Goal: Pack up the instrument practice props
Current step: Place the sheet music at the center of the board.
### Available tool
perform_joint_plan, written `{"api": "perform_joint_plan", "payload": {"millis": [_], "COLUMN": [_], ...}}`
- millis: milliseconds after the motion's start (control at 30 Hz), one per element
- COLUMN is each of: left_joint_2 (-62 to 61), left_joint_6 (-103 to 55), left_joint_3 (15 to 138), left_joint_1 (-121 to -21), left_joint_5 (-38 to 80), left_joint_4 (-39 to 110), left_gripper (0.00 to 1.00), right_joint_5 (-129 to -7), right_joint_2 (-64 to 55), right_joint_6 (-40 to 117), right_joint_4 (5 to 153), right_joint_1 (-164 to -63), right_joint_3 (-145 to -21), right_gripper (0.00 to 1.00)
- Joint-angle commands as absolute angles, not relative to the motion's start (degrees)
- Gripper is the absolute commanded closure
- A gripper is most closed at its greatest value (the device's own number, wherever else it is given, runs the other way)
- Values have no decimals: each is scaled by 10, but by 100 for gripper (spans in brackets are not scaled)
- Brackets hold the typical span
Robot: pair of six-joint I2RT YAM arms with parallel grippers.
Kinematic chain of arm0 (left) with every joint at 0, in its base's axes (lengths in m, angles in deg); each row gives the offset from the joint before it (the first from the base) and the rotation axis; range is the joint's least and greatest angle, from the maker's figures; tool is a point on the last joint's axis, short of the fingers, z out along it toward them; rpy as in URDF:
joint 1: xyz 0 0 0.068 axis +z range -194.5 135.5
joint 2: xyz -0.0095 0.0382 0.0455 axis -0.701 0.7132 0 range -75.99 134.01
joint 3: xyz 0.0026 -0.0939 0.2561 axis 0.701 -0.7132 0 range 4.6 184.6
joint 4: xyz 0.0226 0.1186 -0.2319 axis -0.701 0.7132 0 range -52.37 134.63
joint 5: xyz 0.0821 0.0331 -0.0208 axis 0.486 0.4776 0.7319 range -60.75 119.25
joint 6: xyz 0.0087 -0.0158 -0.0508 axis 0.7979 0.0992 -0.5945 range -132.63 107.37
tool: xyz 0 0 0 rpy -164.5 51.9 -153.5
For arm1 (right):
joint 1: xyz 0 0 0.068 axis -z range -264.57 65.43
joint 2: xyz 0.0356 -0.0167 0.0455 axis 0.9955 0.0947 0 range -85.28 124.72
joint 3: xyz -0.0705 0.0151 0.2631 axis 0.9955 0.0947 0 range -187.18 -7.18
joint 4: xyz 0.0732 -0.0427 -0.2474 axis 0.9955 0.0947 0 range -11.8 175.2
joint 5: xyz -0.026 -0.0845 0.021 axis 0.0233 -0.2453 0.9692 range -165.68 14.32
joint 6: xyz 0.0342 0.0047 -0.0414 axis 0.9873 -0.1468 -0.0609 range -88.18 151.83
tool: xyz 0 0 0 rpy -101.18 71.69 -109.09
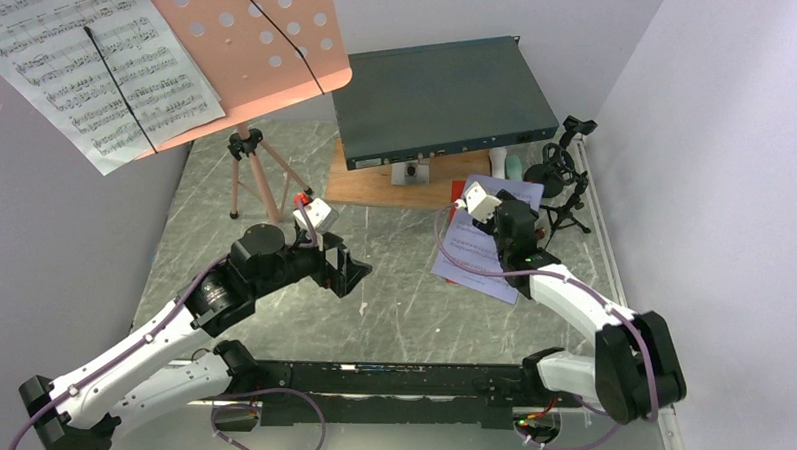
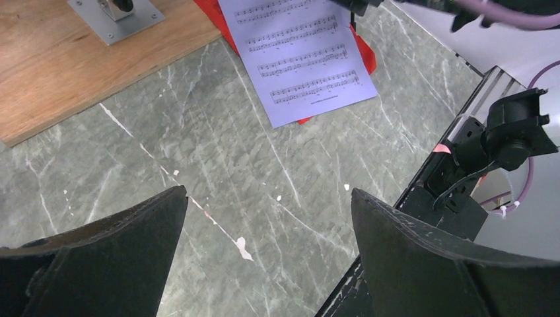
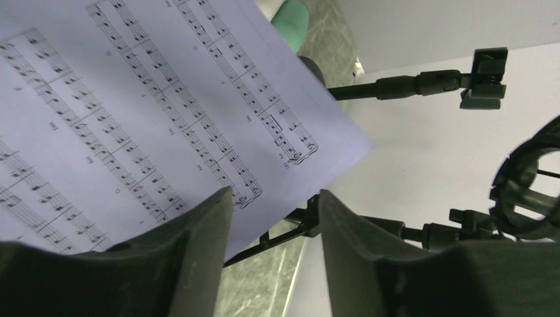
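- Top view: we see the music stand at the table's far left corner, a white sheet on it. The mic stand and the tubes sit at the far right corner, beside the box on its board. A lavender sheet lies near the right edge, with the right gripper over its far end. The left gripper hangs over the table's middle.
- Left wrist: our left jaws are spread fully and hold nothing, with bare table below. The lavender sheet lies on a red sheet, well apart from us. We judge that lifting the top page could drag the red one or leave it behind.
- Right wrist: our right jaws stand part-way apart with a clear gap and pinch nothing. The lavender sheet's edge crosses one finger; we cannot tell if they touch. The mic stand's legs are near. A thin, flat page may crease or slip when we close on it. Pushing forward could tip the mic stand into the tubes.
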State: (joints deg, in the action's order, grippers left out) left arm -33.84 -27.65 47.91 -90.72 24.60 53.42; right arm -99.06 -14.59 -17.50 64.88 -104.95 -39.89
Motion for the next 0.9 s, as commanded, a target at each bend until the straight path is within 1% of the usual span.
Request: {"api": "perform_joint_plan", "payload": {"millis": [0, 100, 300, 367, 467, 567, 633, 867], "left_joint_2": [-346, -345, -336, -329, -313, -303, -297, -271], "left_joint_6": [-257, -245, -208, -197, -184, -180, -181, -186], "left_joint_3": [513, 546, 637, 667, 712, 751, 773, 828], "left_joint_1": [-909, -909, -909, -909, -909, -909, -909, -909], "left_joint_5": [254, 261, 290, 313, 361, 403, 422, 483], "left_joint_4": [559, 593, 668, 696, 750, 785, 801, 841], "left_gripper": [0, 1, 0, 1, 0, 1, 0, 0], "right_joint_5": [-913, -853, -803, -754, -639, -521, -469, -380], "right_joint_2": [-206, -238, -268, -276, -283, -282, -283, -279], "right_joint_6": [-99, -79, -66, -65, -82, -142, -162, -183], "right_joint_4": [774, 828, 895, 939, 1021, 1111, 1138, 1177], "right_joint_1": [-1053, -1053, -1052, -1051, -1044, -1038, -1036, -1032], "right_joint_3": [-434, -437, -447, -459, -481, -499, -502, -510], "right_gripper": [38, 33, 25, 23, 22, 19, 17, 16]}}
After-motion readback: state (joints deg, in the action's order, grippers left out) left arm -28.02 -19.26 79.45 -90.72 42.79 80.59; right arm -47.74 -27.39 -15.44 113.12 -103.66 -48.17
